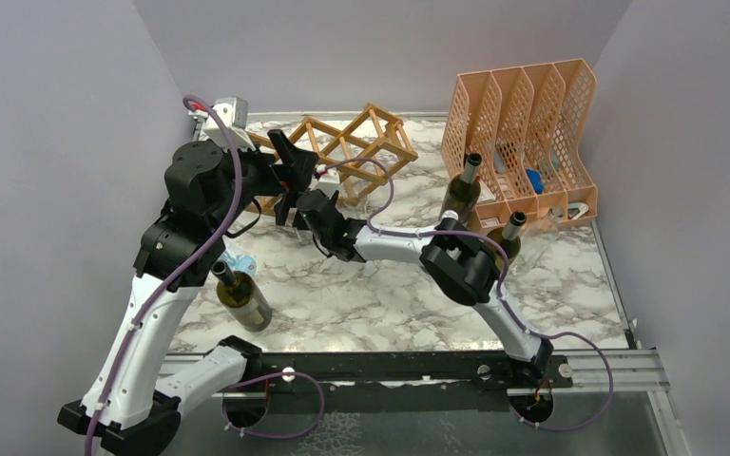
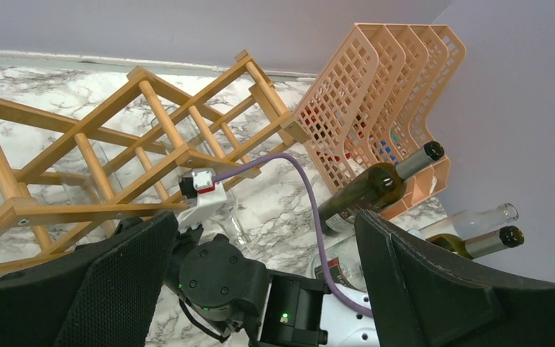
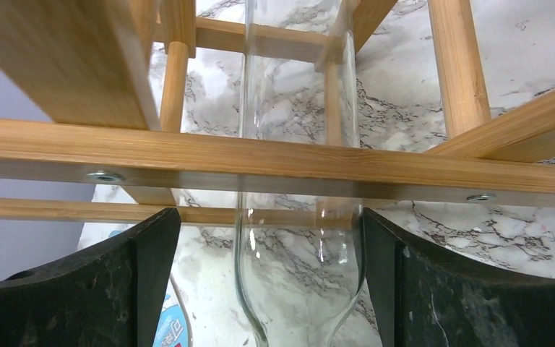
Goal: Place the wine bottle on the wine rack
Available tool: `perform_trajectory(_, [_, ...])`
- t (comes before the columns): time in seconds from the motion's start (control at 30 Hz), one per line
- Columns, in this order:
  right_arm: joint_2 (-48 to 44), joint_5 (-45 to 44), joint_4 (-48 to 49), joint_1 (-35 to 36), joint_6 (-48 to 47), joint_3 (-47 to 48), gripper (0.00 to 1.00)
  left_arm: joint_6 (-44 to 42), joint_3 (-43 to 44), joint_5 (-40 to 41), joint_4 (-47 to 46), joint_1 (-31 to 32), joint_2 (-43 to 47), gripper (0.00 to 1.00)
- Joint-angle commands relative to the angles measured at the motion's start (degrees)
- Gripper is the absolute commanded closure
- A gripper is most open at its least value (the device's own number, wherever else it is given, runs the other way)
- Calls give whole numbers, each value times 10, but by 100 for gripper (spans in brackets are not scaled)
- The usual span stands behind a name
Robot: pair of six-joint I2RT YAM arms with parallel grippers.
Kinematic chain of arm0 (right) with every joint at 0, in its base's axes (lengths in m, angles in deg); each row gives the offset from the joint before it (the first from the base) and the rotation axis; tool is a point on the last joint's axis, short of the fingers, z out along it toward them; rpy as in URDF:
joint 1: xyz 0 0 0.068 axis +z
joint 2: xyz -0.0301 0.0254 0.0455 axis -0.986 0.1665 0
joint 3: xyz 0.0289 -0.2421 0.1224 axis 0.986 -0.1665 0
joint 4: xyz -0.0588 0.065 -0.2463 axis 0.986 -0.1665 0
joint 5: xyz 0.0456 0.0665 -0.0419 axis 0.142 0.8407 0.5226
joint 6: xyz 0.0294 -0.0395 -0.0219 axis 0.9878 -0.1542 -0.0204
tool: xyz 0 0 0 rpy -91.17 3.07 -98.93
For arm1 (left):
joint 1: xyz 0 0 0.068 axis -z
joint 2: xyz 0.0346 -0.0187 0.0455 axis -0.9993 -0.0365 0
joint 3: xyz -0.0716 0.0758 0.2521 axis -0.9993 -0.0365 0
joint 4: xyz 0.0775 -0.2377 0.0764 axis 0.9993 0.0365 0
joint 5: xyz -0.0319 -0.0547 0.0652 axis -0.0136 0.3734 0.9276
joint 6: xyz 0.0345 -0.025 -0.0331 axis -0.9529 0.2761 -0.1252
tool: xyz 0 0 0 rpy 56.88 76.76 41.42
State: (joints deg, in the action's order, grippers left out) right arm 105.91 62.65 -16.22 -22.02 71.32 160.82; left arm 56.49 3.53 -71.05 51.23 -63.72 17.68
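the main risk is the clear wine bottle (image 3: 296,282) slipping. the right gripper (image 3: 267,215) has its jaws spread wide, with a bare gap on only the left side of the glass, so nothing clamps it. the bottle lies in the middle of the right wrist view, running behind a cross-bar of the wine rack (image 1: 361,142) into the lattice. smooth glass on thin sticks could slide back out or roll onto the marble table (image 1: 390,294). the rack looks light and sits askew at the upper centre of the top view, so a nudge from either arm could shift it. the left gripper (image 2: 266,217), jaws also wide apart and empty, hangs just above the right arm's wrist. the arms are crowded, and the purple cable (image 2: 311,195) runs close to the sticks, where it could snag. the bottle is colourless and see-through, with no label on the part that shows, so it is hard to pick out against the marble.
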Motion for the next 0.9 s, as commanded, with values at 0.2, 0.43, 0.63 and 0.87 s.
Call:
perform_trajectory(0.2, [-67, 6, -82, -8, -6, -3, 2, -4, 26, 1, 16, 0, -1, 1])
perform_trajectory(0.43, [-102, 11, -135, -17, -16, -19, 2, -12, 36, 9, 29, 0, -6, 1])
perform_trajectory(0.63, [-162, 36, -158, -24, -57, -52, 4, -9, 52, 30, 48, 0, -13, 1])
perform_trajectory(0.87, [-270, 62, -249, -25, -118, -111, 8, 6, 54, 65, 70, 0, -19, 1])
